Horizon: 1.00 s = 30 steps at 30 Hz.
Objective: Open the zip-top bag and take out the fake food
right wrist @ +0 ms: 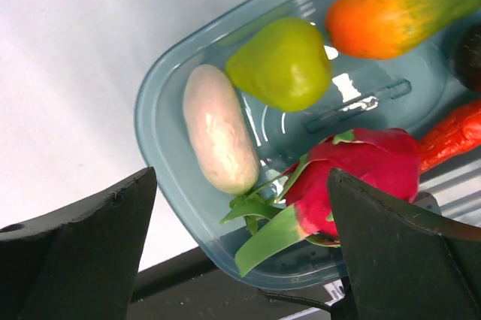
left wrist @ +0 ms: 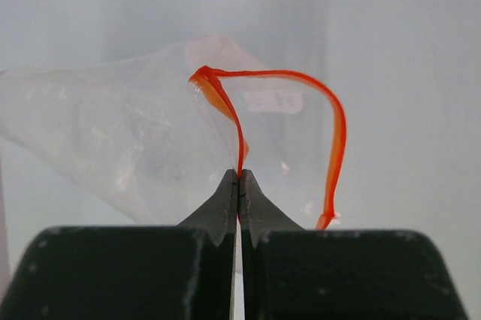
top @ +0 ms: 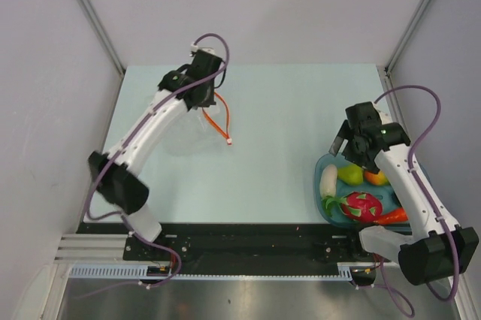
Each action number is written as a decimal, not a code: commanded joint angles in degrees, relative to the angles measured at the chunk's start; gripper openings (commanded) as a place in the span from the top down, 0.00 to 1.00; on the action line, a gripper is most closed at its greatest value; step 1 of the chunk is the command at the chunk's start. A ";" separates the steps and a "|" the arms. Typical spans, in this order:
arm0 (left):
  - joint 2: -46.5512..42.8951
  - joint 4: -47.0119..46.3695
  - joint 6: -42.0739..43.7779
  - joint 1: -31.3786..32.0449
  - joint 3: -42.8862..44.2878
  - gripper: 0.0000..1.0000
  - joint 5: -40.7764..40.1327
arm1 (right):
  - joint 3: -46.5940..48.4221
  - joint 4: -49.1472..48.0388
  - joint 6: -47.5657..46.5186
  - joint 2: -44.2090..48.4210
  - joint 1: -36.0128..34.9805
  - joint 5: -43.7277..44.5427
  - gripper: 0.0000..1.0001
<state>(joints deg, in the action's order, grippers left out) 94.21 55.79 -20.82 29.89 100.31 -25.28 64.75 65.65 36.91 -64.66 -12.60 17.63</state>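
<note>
The clear zip-top bag (top: 189,134) hangs crumpled from my left gripper (top: 203,101) at the table's far left. That gripper (left wrist: 240,177) is shut on the bag's red-orange zip strip (left wrist: 340,136), which loops open; no food shows inside the bag (left wrist: 113,132). The fake food lies in a teal tray (top: 319,182): white radish (top: 328,181), green fruit (top: 349,175), long orange-and-green fruit, dragon fruit (top: 362,206), carrot (top: 391,217). My right gripper (top: 340,146) hovers open above the tray's far end. In the right wrist view, radish (right wrist: 218,140), green fruit (right wrist: 282,64) and dragon fruit (right wrist: 361,177) lie below the open gripper (right wrist: 240,185).
The teal tray's rim (right wrist: 154,110) reaches near the table's front right edge, beside the black rail (top: 248,241). A dark piece (right wrist: 470,57) sits at the tray's far side. Grey walls enclose the table on three sides.
</note>
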 commanded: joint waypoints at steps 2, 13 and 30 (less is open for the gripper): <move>15.46 -1.46 13.24 -0.18 12.53 1.00 -5.84 | 3.01 -0.25 0.45 -1.25 -4.36 1.97 0.00; 18.39 -1.91 6.85 0.26 17.20 0.00 -2.07 | 2.48 -2.01 -2.28 -5.46 -7.87 -1.54 0.00; -37.81 -48.46 -16.61 6.76 -45.78 0.00 39.60 | -1.00 -29.24 3.34 -1.55 -25.10 -15.43 0.00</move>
<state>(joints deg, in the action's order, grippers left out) 71.20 30.48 -26.17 34.17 73.10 3.49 68.75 50.37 36.32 -74.46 -35.16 7.35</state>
